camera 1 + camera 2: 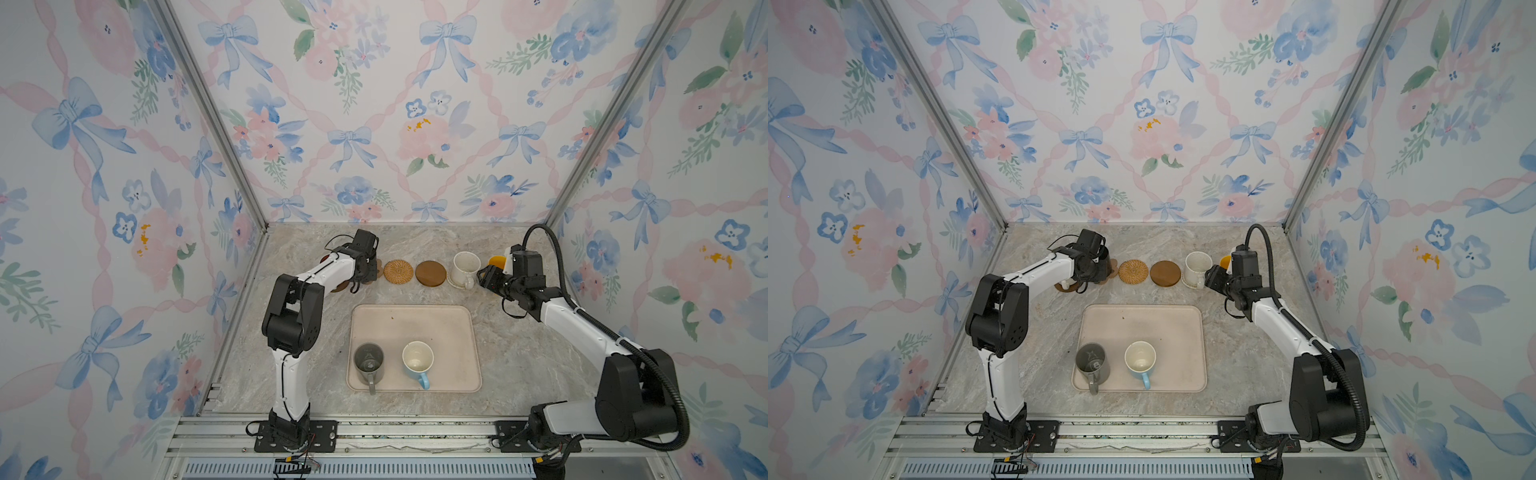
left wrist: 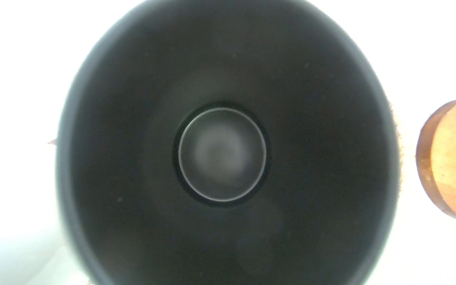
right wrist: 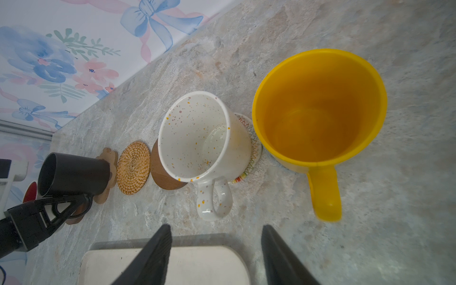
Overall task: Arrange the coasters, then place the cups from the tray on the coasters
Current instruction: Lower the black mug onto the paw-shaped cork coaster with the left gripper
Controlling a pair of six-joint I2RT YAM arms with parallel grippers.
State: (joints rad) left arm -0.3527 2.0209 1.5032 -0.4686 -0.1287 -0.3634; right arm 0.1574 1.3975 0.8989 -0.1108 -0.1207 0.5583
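My left gripper point(image 1: 365, 272) is shut on the handle of the black cup point(image 3: 74, 174), which sits upright on the paw-shaped coaster point(image 3: 108, 158); the cup's dark inside point(image 2: 222, 153) fills the left wrist view. My right gripper point(image 3: 217, 228) hangs open and empty near the cream speckled cup point(image 1: 465, 268) and the yellow cup point(image 3: 320, 111). The speckled cup stands on a cream woven coaster point(image 3: 254, 148). The rattan coaster point(image 1: 398, 271) and a dark wooden coaster point(image 1: 430, 273) lie bare. On the tray point(image 1: 415, 320) stand the grey cup point(image 1: 368, 360) and the light blue cup point(image 1: 417, 360).
A white cup with a red inside point(image 3: 30, 193) stands on a brown disc beside the black cup, mostly hidden under my left arm. The coasters form a row along the back of the marble table point(image 1: 519, 365). Floral walls close in at the back and both sides.
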